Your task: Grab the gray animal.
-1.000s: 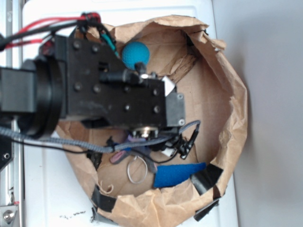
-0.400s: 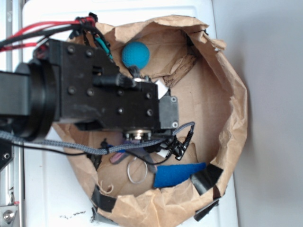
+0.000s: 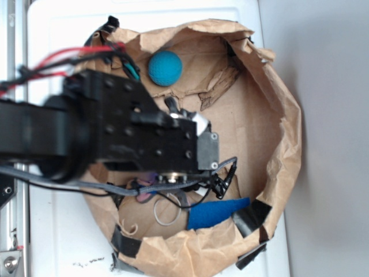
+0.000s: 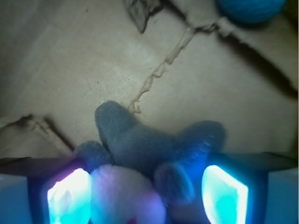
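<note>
Overhead exterior view: black WidowX arm point(image 3: 109, 135) reaches in from the left over a crumpled brown paper bag point(image 3: 282, 115) w/ rolled rim, patched w/ black tape, lying on a white worktop point(image 3: 253, 17). Arm and wrist block hide most of the bag's middle-left interior; red and gray cables run along it. Teal felt ball point(image 3: 165, 68) sits near the bag's upper rim, well apart from the claw. Blue felt wedge point(image 3: 218, 213) lies at the lower rim, beside a metal keyring point(image 3: 167, 214) and a pinkish bit of fabric just under the wrist. Wrist view: the gray animal point(image 4: 145, 158) lies on the bag's torn paper floor, directly between the two claw fingers point(image 4: 224, 193), which glow cyan at lower left and lower right. Gray ears/limbs point up-frame; pale cream face sits low centre, partly cut off by the frame edge. Claw point(image 4: 145, 193) is spread, one finger on each side of the toy; left finger looks just beside the cream face, right finger just beside a gray limb; actual contact can't be told. Ball appears again at top right of the wrist view, far from the toy.
</note>
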You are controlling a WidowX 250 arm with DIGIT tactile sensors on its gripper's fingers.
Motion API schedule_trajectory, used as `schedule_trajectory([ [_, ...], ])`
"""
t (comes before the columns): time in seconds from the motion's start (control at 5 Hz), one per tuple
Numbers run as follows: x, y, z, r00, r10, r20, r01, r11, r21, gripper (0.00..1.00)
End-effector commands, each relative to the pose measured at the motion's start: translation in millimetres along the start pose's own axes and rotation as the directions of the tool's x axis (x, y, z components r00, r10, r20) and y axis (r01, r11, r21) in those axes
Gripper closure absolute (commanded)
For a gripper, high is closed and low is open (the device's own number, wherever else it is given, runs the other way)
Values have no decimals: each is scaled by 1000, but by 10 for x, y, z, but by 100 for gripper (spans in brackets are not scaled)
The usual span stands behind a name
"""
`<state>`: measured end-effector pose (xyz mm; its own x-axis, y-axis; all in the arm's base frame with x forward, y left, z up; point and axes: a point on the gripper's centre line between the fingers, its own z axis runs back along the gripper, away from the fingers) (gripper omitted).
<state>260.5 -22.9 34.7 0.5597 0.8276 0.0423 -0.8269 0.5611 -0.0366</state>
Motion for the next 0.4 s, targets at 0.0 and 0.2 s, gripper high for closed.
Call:
schedule_trajectory([
  [0.0,-20,-35,-253,999,-15,31,14,999,34,0],
  [0.2,-18,-5,-234,999,11,51,-13,999,30,100],
])
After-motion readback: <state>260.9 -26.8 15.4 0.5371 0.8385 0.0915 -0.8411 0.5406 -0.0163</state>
